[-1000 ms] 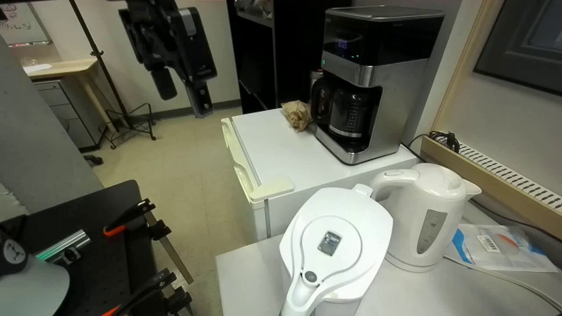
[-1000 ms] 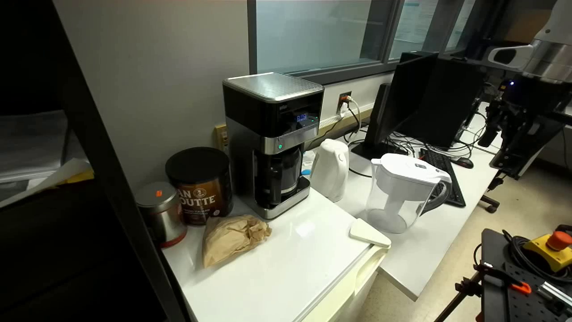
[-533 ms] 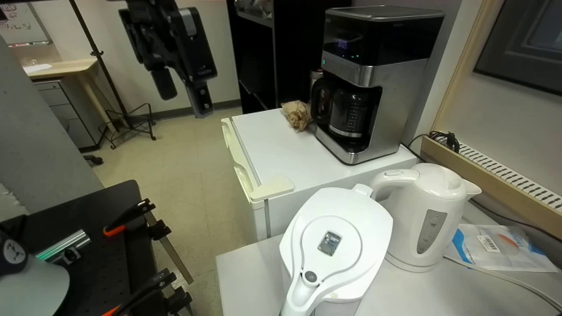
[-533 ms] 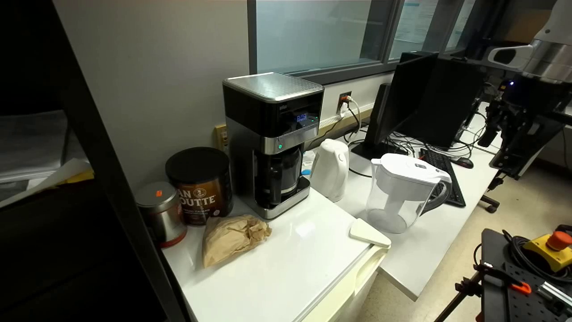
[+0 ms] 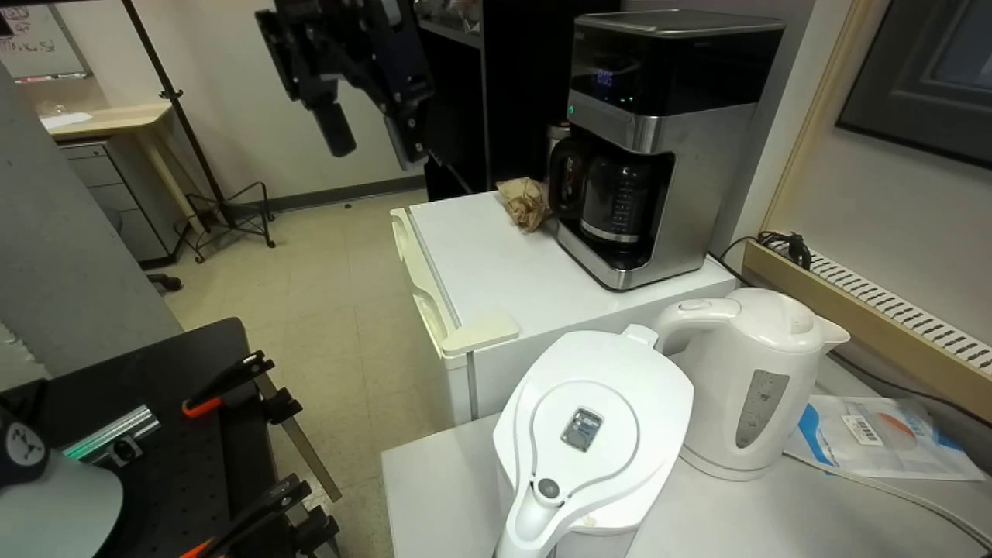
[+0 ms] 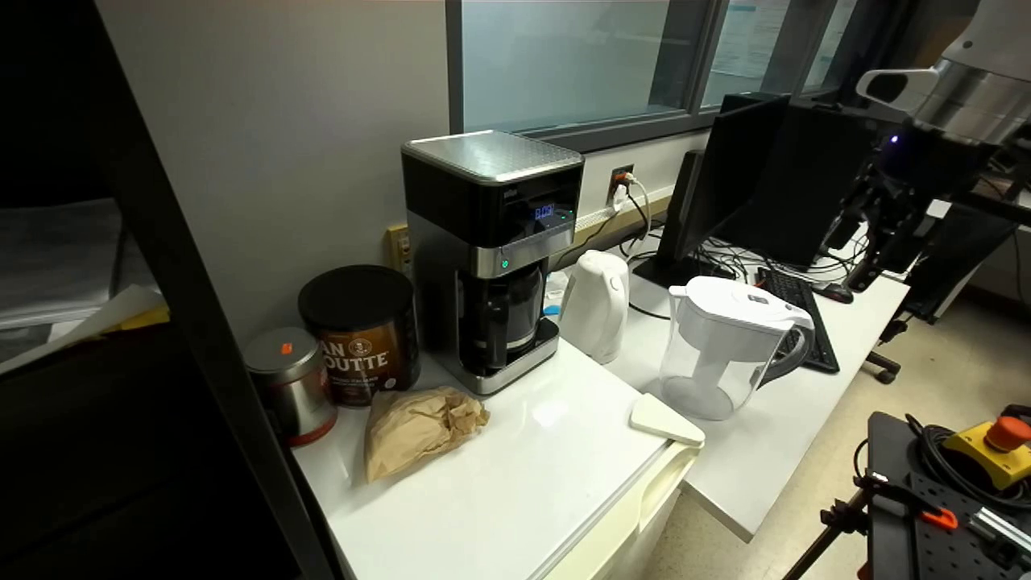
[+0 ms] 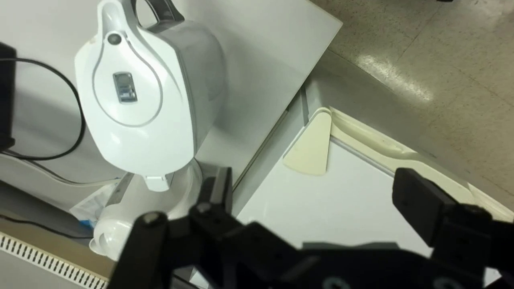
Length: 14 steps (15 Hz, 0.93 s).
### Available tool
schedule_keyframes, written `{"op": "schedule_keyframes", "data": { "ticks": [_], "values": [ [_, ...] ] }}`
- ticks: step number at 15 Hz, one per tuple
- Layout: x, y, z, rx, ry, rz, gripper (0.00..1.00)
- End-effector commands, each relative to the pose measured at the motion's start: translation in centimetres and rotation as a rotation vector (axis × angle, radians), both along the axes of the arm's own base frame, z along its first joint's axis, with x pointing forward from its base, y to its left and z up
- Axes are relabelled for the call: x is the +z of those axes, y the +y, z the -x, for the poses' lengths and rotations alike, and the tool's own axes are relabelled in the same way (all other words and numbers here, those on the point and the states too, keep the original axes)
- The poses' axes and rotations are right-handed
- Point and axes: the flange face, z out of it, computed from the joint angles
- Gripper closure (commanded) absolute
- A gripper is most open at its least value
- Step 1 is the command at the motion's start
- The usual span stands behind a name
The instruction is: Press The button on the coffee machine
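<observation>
The coffee machine (image 5: 709, 178) stands upright on the white fridge top in both exterior views (image 6: 439, 201). It is tall, black and silver, with a dark glass carafe (image 6: 523, 310) inside. Its display glows blue, and a small green-lit button (image 6: 505, 264) shows on the silver front band. It also shows at the band's edge (image 5: 571, 110). My gripper (image 5: 377, 147) is in the air, well apart from the machine's front, above the floor side of the fridge. In the wrist view its fingers (image 7: 313, 180) are wide apart with nothing between them. The machine does not show in the wrist view.
The white filter jug (image 7: 132, 104) and white kettle (image 5: 752, 387) stand on the desk beside the fridge (image 7: 321, 200). A brown paper bag (image 6: 423, 431), a coffee can (image 6: 358, 338) and a steel canister (image 6: 286, 379) are beside the machine. Monitors (image 6: 725, 185) stand behind the jug.
In the last half second my gripper has moved sideways and slightly up, closer to the coffee machine. It was still before that. The objects have not moved.
</observation>
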Motion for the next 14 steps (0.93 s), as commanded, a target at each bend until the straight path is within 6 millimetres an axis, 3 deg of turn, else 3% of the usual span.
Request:
{"op": "schedule_keyframes", "data": {
  "ticks": [1, 2, 3, 4, 12, 14],
  "values": [
    [0.4, 1.4, -3.0, 0.047, -0.029, 0.048, 0.00],
    [0.5, 1.8, -3.6, 0.060, -0.036, 0.055, 0.00],
    [0.5, 2.1, -4.3, 0.071, -0.046, 0.069, 0.25],
    [0.5, 2.5, -4.9, 0.085, -0.054, 0.080, 0.26],
    [-0.1, 4.8, -9.4, 0.121, -0.125, 0.177, 0.87],
    [-0.4, 5.4, -10.4, 0.127, -0.146, 0.199, 0.98]
  ]
}}
